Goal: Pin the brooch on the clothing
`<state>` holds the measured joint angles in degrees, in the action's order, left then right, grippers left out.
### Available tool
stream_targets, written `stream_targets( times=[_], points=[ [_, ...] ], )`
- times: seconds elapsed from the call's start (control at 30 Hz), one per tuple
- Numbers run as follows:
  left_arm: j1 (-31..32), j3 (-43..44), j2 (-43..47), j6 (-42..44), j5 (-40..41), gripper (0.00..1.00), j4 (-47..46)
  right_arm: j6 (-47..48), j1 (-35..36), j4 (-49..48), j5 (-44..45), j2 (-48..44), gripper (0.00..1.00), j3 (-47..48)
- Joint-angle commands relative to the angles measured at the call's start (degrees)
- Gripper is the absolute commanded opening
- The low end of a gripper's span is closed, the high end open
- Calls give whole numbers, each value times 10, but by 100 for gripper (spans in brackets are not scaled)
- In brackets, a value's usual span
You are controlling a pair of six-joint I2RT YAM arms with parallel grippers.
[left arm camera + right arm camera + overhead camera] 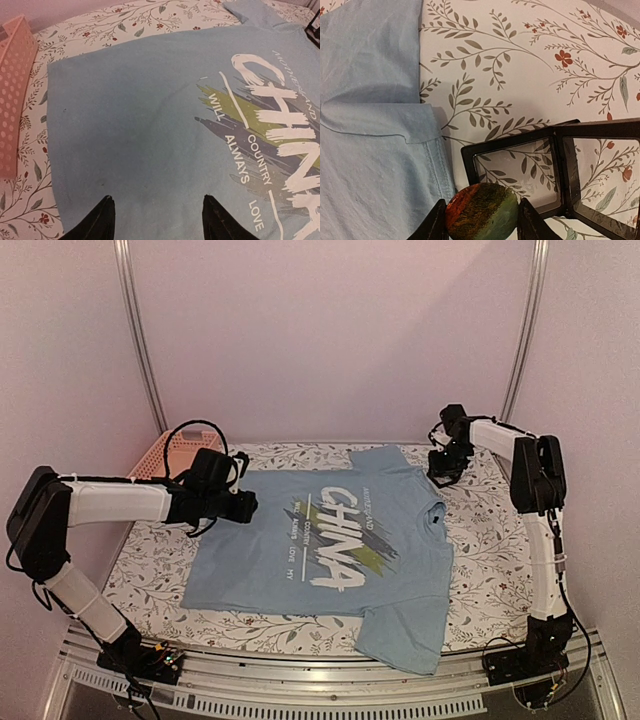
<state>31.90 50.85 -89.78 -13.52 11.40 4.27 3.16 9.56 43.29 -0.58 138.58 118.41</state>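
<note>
The right pincer (482, 222) is clenched on the round orange-and-green brooch (481, 210), which sits between its two fingers. Just beyond it an open black hinged case (560, 165) lies on the floral worktop (530, 75). The light blue T-shirt (370, 150) lies to its left. The left pincer (160, 222) is released with nothing between its fingers, above the shirt's plain part, with a pink basket (15, 100) off to its left.

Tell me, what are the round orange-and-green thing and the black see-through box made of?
The brooch looks like polished stone or enamel: streaky orange and green, smooth and slightly shiny. I can't tell which. The case seems black plastic with clear windows, since leaves on the tablecloth show through.
</note>
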Motion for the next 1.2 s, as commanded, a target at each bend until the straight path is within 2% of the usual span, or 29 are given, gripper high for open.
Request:
stream_targets(
  times=[0.0, 0.1, 0.17, 0.27, 0.4, 0.5, 0.63, 0.73, 0.83, 1.03, 1.17],
  points=[
    [9, 15, 13, 5, 3, 59, 5, 6, -3, -4, -2, -35, 39, -8],
    [8, 17, 16, 12, -5, 59, 4, 13, -1, 1, -23, -51, 37, -16],
    [10, 20, 23, 29, -22, 60, -3, 31, 4, -22, -57, -90, 37, -55],
    [22, 23, 40, 104, -73, 63, -50, 64, 22, -64, -118, -170, 36, -147],
    [70, 46, 63, 276, -145, 66, -105, 111, 58, -60, -172, -258, 36, -212],
    [92, 37, 82, 421, -247, 67, -144, 136, 97, -51, -203, -309, 36, -258],
    [96, 38, 104, 604, -393, 70, -120, 154, 155, -24, -225, -370, 35, -296],
    [97, 53, 117, 690, -445, 72, -95, 153, 196, -20, -257, -417, 35, -321],
    [113, 82, 117, 735, -454, 72, -36, 146, 237, -14, -278, -457, 35, -338],
    [195, 104, 113, 798, -376, 68, 47, 137, 316, 28, -335, -481, 36, -334],
    [236, 105, 117, 809, -339, 58, 57, 139, 357, 66, -354, -472, 36, -314]
  ],
)
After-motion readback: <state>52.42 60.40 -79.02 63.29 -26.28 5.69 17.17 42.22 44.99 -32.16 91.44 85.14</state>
